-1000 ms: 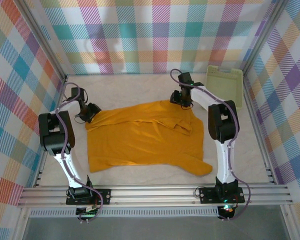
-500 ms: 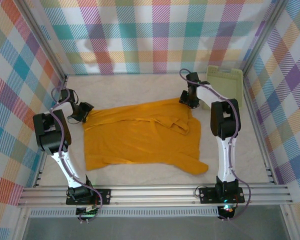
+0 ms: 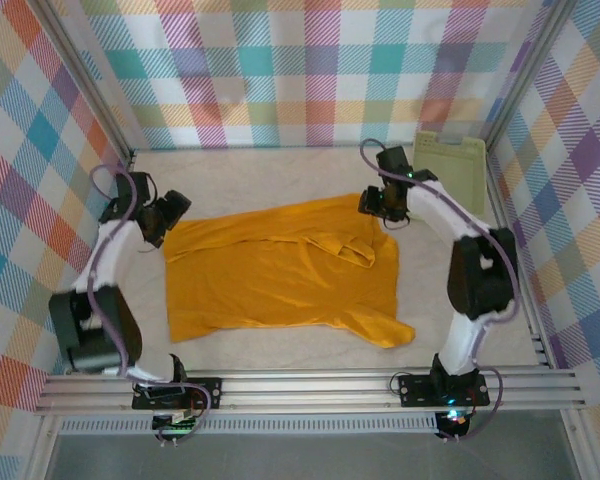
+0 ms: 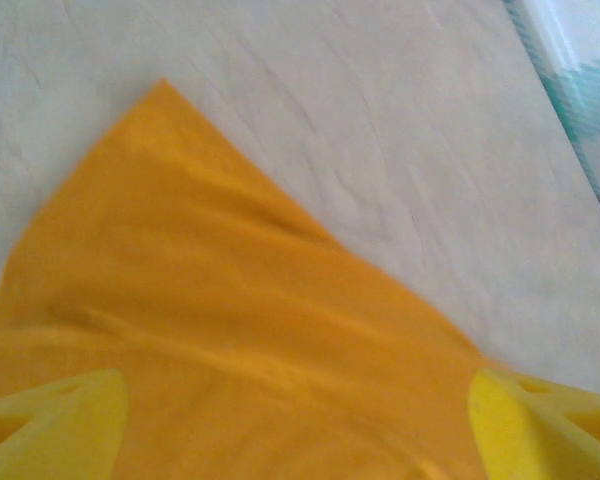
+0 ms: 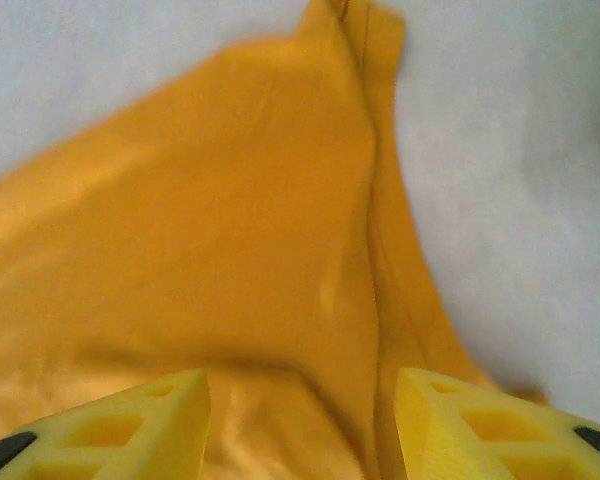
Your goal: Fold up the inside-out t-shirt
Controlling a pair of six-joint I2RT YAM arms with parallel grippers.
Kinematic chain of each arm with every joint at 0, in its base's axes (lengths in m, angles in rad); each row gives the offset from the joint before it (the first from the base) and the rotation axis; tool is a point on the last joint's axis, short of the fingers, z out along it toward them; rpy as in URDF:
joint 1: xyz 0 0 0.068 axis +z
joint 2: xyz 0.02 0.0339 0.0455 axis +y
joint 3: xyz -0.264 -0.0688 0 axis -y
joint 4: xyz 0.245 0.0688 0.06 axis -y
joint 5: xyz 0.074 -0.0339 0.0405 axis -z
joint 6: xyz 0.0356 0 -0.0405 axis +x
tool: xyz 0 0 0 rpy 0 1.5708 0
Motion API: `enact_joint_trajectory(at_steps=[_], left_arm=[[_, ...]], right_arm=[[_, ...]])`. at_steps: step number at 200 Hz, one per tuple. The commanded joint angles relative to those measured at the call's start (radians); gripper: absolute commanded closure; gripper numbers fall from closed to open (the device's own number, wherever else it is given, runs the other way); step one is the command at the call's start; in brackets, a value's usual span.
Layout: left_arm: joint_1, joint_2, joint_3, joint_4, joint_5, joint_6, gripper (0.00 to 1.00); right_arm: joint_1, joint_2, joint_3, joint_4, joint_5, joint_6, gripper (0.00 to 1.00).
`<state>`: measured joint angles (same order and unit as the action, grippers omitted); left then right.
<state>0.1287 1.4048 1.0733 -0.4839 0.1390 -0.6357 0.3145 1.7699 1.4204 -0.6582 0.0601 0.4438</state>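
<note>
left gripper [image 3: 168,212] and right gripper [image 3: 378,205], jaws apart, over far t-shirt [image 3: 280,270] corners

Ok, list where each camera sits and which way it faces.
Top external: above and behind, looking down on the table, t-shirt, left arm and right arm.
Left wrist: on the left arm, facing down at a shirt corner; left gripper at the bottom edge.
Right wrist: on the right arm, facing down at a shirt fold; right gripper at the bottom edge.
Shared: all three see the t-shirt.
</note>
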Motion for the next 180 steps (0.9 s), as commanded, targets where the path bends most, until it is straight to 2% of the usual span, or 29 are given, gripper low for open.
enact_joint_trajectory(at_steps=[1, 32, 64, 97, 138, 180], left_arm=[[-0.074, -0.154, -0.171, -0.129, -0.118, -0.018, 0.12], [-0.18, -0.321, -0.363, -0.175, -0.119, -0.062, 0.13], [-0.273, -0.429, -0.514, -0.2, -0.146, -0.132, 0.13], [-0.275, -0.463, -0.585, -0.202, -0.176, -0.147, 0.13], [-0.275, -0.465, -0.602, -0.199, -0.202, -0.156, 0.12], [-0.275, -0.482, -0.612, -0.211, -0.221, -0.172, 0.11]], right_arm=[[0.036, -0.145, -0.188, -0.08, 0.037, 0.017, 0.47], [0.099, -0.372, -0.441, -0.13, 0.052, 0.067, 0.47], [0.159, -0.516, -0.623, -0.227, 0.12, 0.216, 0.49], [0.176, -0.641, -0.753, -0.266, 0.144, 0.341, 0.5], [0.186, -0.726, -0.81, -0.3, 0.129, 0.445, 0.49], [0.205, -0.727, -0.866, -0.268, 0.085, 0.48, 0.48]])
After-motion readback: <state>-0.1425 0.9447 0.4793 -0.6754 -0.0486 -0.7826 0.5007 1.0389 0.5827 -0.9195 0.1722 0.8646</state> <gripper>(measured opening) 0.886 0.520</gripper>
